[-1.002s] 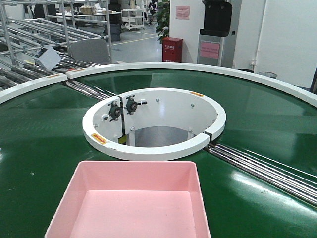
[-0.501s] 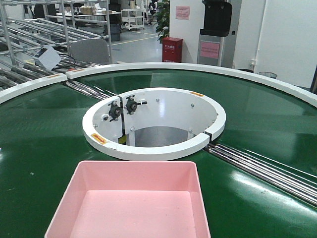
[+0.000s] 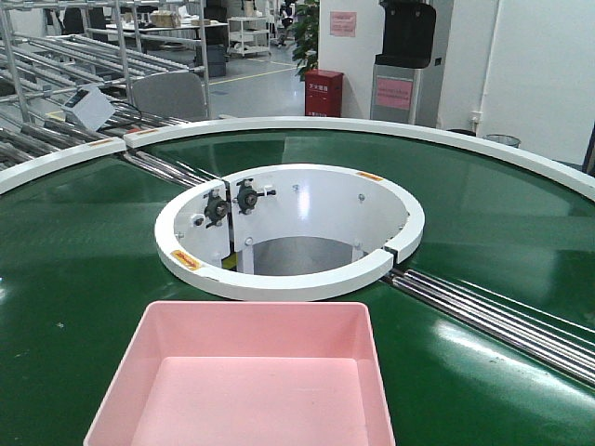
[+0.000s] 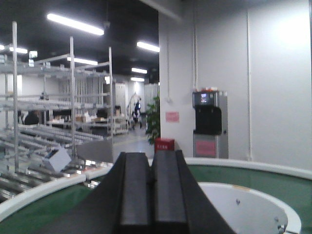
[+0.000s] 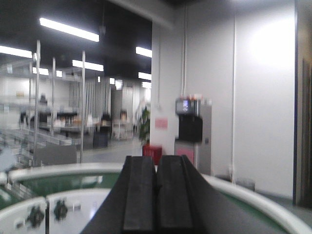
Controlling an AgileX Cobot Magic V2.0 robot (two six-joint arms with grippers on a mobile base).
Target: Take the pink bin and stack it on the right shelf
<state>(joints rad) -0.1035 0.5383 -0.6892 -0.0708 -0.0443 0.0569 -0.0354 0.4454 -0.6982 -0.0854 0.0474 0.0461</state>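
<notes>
The pink bin (image 3: pixel 249 381) sits empty on the green conveyor belt (image 3: pixel 84 251) at the bottom centre of the front view, its near end cut off by the frame edge. No gripper shows in the front view. In the left wrist view my left gripper (image 4: pixel 150 157) is shut and empty, raised above the belt and pointing across the room. In the right wrist view my right gripper (image 5: pixel 157 158) is shut and empty, also raised. The bin does not show in either wrist view. The right shelf is out of view.
A white ring housing (image 3: pixel 288 228) with black fittings stands at the belt's centre, just beyond the bin. Steel rollers (image 3: pixel 493 321) cross the belt at right. The belt's white outer rim (image 3: pixel 372 125) curves round behind. Roller racks (image 3: pixel 56 84) stand at back left.
</notes>
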